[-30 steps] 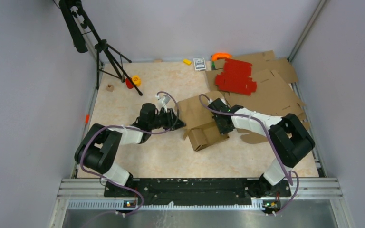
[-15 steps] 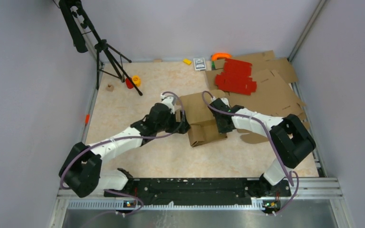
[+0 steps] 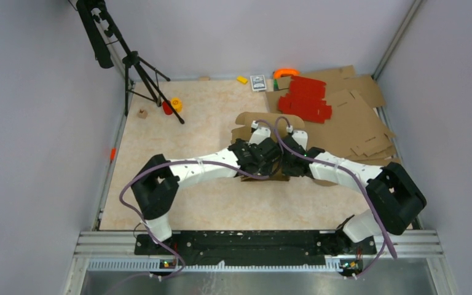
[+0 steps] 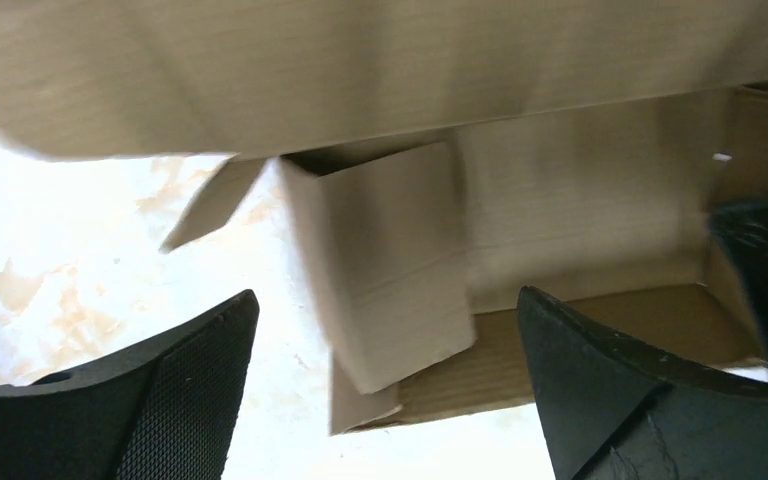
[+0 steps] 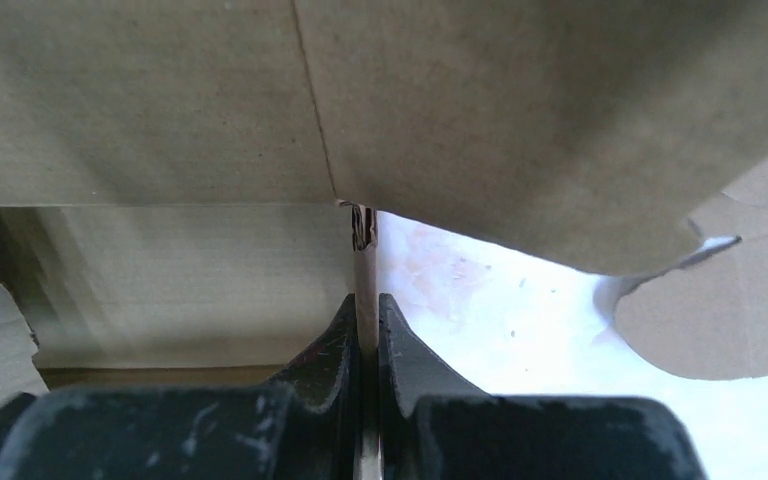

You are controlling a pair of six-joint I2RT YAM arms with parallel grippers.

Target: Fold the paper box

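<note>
The paper box (image 3: 259,123), plain brown cardboard, stands partly raised at the table's middle, with both grippers crowded over it. My left gripper (image 3: 263,158) is open wide; in the left wrist view its black fingers (image 4: 175,390) flank a loose inner flap (image 4: 385,255) without touching it. My right gripper (image 3: 287,161) is shut on a thin upright wall of the box (image 5: 364,270), pinched between its fingertips (image 5: 332,345). A broad panel (image 5: 380,90) hangs over both wrist views. Most of the box's lower part is hidden by the arms in the top view.
Flat brown cardboard sheets (image 3: 350,117) and red sheets (image 3: 304,98) lie at the back right. A tripod (image 3: 132,67) stands at the back left, with small red and yellow objects (image 3: 172,106) beside it. A card box (image 3: 258,82) and an orange object (image 3: 286,72) sit by the back wall.
My left gripper opened wide and turned, shifting a little at the box, beside the right gripper. The box shifted away from me and its panel rose. The right gripper kept its pinch.
</note>
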